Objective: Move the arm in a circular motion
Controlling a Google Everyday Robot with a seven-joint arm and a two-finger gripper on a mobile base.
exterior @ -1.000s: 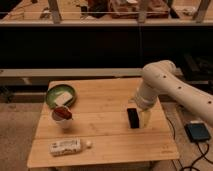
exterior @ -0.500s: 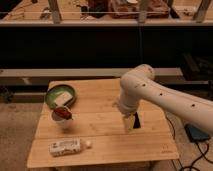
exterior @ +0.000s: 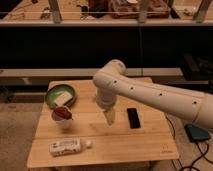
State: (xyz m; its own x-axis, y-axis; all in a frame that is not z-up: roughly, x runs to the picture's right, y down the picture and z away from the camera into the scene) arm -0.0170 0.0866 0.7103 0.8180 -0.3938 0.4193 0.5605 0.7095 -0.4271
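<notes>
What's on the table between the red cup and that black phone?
In the camera view, the gripper at the arm's tip hangs between the red cup and the black phone, over bare wood.

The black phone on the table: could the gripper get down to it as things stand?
Probably yes. The phone lies flat and alone on the table, just beside the gripper at the arm's tip, and nothing stands between them.

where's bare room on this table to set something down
Free: the front right corner of the table, below the black phone, and the far right edge. Crowded: the left side, with green bowl, cup and bottle. The pincer hangs mid-table.
</notes>
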